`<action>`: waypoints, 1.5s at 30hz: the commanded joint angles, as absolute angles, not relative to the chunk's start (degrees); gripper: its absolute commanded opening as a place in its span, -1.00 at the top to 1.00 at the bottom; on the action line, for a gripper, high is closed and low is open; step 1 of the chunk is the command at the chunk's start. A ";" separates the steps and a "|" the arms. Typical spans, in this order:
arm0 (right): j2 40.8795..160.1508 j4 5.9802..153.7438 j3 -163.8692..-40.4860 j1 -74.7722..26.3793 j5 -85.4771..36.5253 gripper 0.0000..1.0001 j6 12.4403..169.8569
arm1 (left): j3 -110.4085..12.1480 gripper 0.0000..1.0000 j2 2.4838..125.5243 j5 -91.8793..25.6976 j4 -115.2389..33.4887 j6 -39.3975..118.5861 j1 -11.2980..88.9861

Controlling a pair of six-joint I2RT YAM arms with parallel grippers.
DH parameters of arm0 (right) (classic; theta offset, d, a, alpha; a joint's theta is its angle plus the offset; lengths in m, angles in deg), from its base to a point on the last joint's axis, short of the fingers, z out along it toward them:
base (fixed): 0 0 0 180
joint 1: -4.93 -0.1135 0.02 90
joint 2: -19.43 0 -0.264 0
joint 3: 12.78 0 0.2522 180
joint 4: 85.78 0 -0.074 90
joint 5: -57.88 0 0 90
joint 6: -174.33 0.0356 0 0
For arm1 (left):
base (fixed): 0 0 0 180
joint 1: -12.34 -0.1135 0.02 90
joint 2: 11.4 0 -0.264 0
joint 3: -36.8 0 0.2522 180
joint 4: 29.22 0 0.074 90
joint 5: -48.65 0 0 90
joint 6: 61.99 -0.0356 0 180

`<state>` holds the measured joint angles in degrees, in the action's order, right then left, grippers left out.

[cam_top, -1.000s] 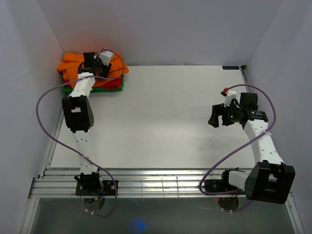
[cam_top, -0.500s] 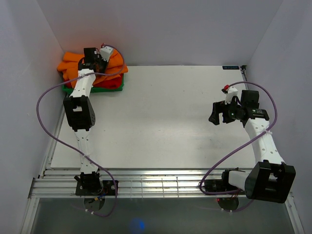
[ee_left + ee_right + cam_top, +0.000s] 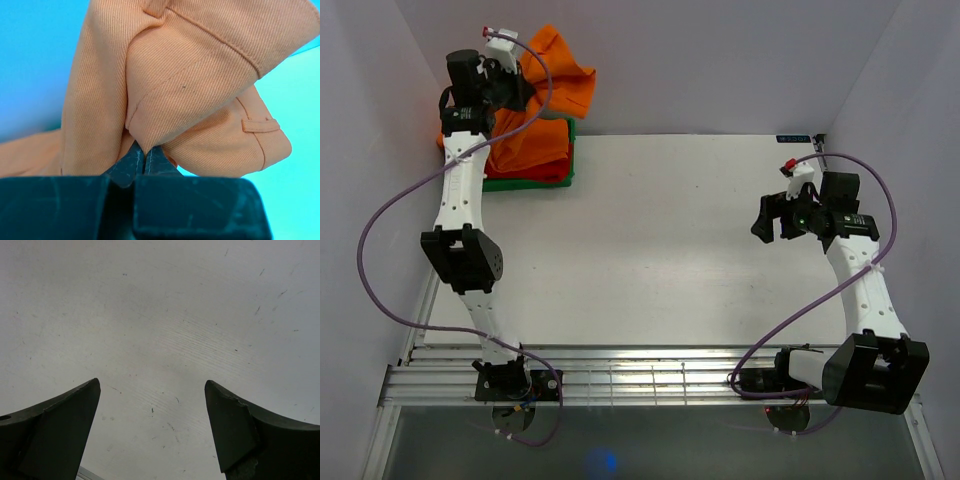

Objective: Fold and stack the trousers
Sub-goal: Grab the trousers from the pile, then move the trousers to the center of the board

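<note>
The orange trousers (image 3: 542, 100) hang lifted above the pile at the table's far left corner, bunched and draping down. My left gripper (image 3: 513, 82) is raised high there, shut on a fold of the orange trousers (image 3: 190, 85); in the left wrist view the two dark fingers (image 3: 131, 161) pinch the cloth with no gap. Under the orange cloth lie red trousers (image 3: 542, 172) in a green tray on the table. My right gripper (image 3: 769, 219) hovers open over the right side of the table, its fingertips (image 3: 77, 405) wide apart above bare white surface.
The white table (image 3: 650, 240) stretches between the arms, with a slatted metal rail (image 3: 640, 375) along its near edge. White walls close the left, back and right sides. Purple cables loop from both arms.
My left gripper closed on the orange trousers and rose up, pulling them off the pile. The right gripper shifted slightly toward the back right, still open.
</note>
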<state>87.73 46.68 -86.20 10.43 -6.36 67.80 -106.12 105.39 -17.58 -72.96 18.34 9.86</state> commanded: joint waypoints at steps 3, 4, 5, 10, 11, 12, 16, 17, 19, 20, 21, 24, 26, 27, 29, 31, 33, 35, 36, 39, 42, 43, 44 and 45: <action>87.73 47.32 -92.98 10.64 -4.79 -0.80 69.13 | -106.79 1.00 92.15 0.46 -65.66 32.48 11.38; 87.73 47.32 -94.47 10.82 -4.52 -0.80 69.39 | -105.91 1.00 91.26 1.61 -65.22 33.45 14.16; 87.64 47.24 -95.27 11.60 -4.08 -0.80 69.57 | -104.94 1.00 90.30 2.41 -64.78 34.25 15.15; 88.07 46.53 -101.67 19.24 1.36 -0.80 71.41 | -98.09 1.00 86.51 1.02 -62.32 37.42 26.37; 88.25 46.36 -102.56 23.43 3.72 -0.80 72.02 | -97.55 1.00 86.77 0.40 -61.97 37.68 28.41; 88.86 46.09 -103.44 25.65 4.87 -0.80 72.38 | -97.11 1.00 87.12 0.05 -61.62 37.25 30.60; 91.15 43.81 -107.39 36.37 9.27 -0.80 72.38 | -96.92 1.00 93.25 -4.78 -58.98 36.80 43.77; 91.68 43.20 -108.71 40.31 10.32 -0.80 72.12 | -97.71 1.00 95.02 -5.22 -58.37 37.33 45.38; 93.34 40.49 -110.21 43.94 10.95 -0.80 69.58 | -100.08 1.00 98.97 -6.19 -56.87 40.30 49.41; 93.96 39.42 -111.09 46.91 11.04 -0.80 68.35 | -102.36 1.00 102.90 -6.54 -56.26 41.36 50.39; 95.36 38.28 -112.92 48.42 11.12 -0.80 66.08 | -103.42 1.00 104.77 -6.55 -55.29 42.16 51.53; 98.18 32.58 -116.87 52.04 12.88 -0.80 59.67 | -104.49 1.00 110.67 -9.61 -53.18 42.43 56.89; 100.11 26.69 -118.38 52.13 14.80 -0.80 55.53 | -104.92 1.00 113.74 -10.32 -51.86 44.78 57.61; 100.73 24.84 -119.26 52.13 15.60 -0.80 53.50 | -107.71 0.96 117.32 -11.28 -52.12 45.93 57.61; 102.48 20.28 -119.44 51.87 17.35 -0.80 48.41 | -111.68 0.33 120.42 -12.17 -54.48 45.69 57.35; 103.72 16.93 -119.79 51.17 17.98 -0.80 44.19 | -112.14 -0.20 119.92 -12.78 -55.37 43.41 56.56; 105.47 12.63 -119.45 47.92 16.50 -0.80 38.56 | -111.00 -0.54 117.55 -11.92 -57.90 40.51 55.24; 105.83 11.55 -116.38 42.32 13.35 -0.80 35.92 | -108.28 -0.62 113.07 -9.98 -60.46 39.97 51.38; 105.31 13.99 -114.63 39.85 11.93 -0.80 36.25 | -107.23 -0.64 111.57 -8.84 -62.91 39.97 49.45; 103.37 23.45 -106.72 29.04 4.20 -0.80 39.67 | -102.57 -0.76 106.03 -5.50 -69.41 37.44 40.84; 103.45 29.02 -102.31 19.28 -3.53 -0.80 42.31 | -98.62 -0.79 101.55 -10.57 -76.35 27.60 33.28; 103.89 31.22 -101.87 17.26 -5.12 -0.80 42.76 | -97.30 -0.79 100.32 -11.46 -77.60 22.53 29.52; 104.77 32.20 -101.60 13.41 -7.48 -0.80 43.02 | -93.80 -0.79 97.96 -12.08 -78.65 20.91 27.48; 105.12 33.25 -101.43 11.45 -8.73 -0.80 43.37 | -91.59 -0.79 96.54 -12.78 -78.40 20.11 23.37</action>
<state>105.30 26.07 -101.31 16.13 -0.74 42.14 -97.23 103.75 -10.22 -70.77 29.62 29.60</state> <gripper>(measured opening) 0.903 0.892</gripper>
